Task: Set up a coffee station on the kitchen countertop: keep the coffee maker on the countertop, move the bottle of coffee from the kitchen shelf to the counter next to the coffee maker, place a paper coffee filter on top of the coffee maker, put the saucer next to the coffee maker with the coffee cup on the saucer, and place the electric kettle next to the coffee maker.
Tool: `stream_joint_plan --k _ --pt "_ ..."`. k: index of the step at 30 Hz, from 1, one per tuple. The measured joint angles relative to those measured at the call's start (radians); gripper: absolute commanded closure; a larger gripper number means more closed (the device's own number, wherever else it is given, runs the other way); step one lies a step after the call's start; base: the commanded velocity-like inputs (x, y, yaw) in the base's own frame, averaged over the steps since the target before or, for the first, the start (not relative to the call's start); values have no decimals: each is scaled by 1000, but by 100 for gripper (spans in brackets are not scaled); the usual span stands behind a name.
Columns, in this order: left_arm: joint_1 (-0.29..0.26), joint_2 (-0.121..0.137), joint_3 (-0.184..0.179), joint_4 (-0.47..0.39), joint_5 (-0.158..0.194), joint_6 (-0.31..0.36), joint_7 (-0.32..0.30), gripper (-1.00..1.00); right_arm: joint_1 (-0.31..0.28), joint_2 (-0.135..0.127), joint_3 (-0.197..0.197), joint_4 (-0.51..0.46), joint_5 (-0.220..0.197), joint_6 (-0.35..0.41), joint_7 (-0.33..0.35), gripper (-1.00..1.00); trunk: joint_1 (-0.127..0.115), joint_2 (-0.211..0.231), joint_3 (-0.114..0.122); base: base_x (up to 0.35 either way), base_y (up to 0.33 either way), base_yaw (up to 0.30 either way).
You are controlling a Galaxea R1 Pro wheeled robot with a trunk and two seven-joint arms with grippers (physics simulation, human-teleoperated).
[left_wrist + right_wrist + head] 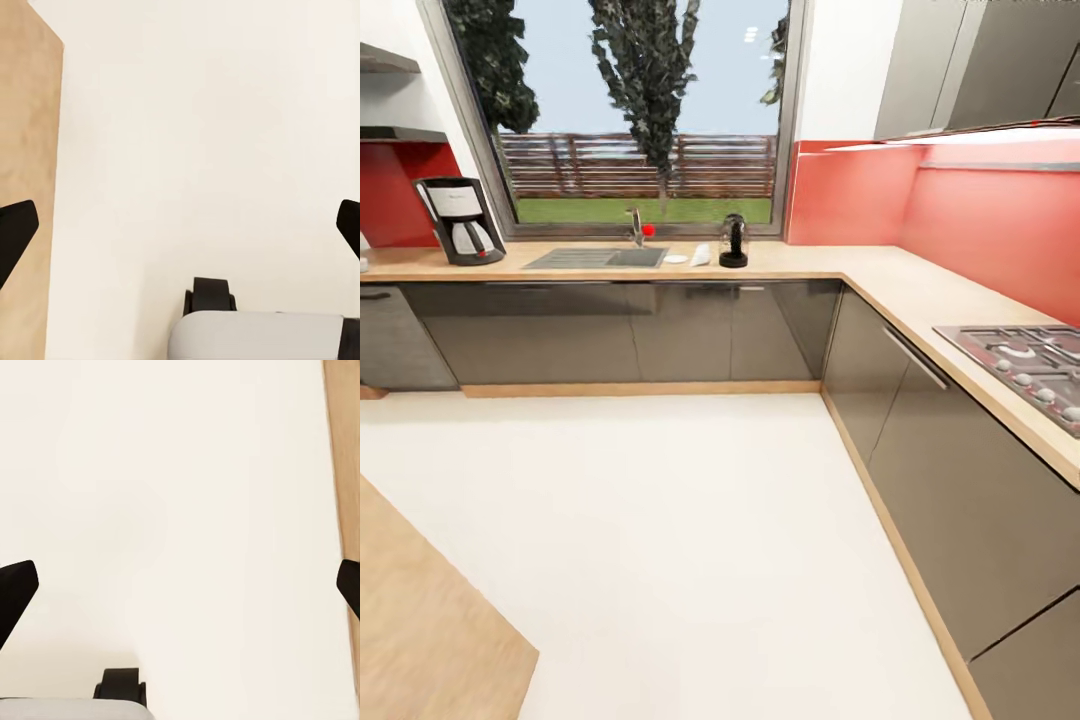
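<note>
A black coffee maker point(458, 220) stands at the left end of the L-shaped wooden countertop point(810, 262), against the red backsplash point(960, 215); a pale panel near its top carries lettering too small to read. Further along the same run, a dark electric kettle point(733, 241) sits to the right of the steel sink point(598, 258) and its tap point(635, 226), with a small white object point(701, 255) just beside the kettle and a flat white disc point(675, 259) near the sink edge — what either is cannot be told from here. A gas hob point(1025, 368) is set into the right-hand run; grey cabinet fronts point(660, 330) line both runs beneath the counter, and a shelf point(400, 134) juts in at the upper left beside the window point(635, 110).

A broad stretch of white floor point(690, 540) lies open between the camera and the counter; a wooden surface point(420, 620) cuts in at the lower left corner.

In the left wrist view, the left gripper point(180, 229) hangs over the floor with its black fingertips point(15, 229) spread wide, nothing between them; the right gripper point(180, 589) is likewise spread and holds nothing — its fingertips point(15, 589) frame bare floor, with a wooden strip point(345, 472) along one side.
</note>
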Motion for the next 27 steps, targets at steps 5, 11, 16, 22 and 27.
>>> stream_joint_plan --k 5,11,16,22,27 --pt "0 0 0 0 -1 0 0 -100 0 2 4 47 1 0 0 -100 -19 35 16 0 0 0" --pt "0 0 0 0 0 0 0 -100 0 9 5 115 -1 0 1 -100 -42 77 34 0 0 0" --pt "0 0 0 0 1 0 0 -100 0 19 7 208 -1 2 1 -100 -61 112 50 0 0 0" --pt "0 0 -1 0 0 0 0 -100 0 21 8 412 1 2 1 -100 -84 154 69 0 0 0" --pt "0 -1 -4 0 -2 0 0 -100 0 22 8 484 1 2 1 -100 -104 189 85 0 0 0"
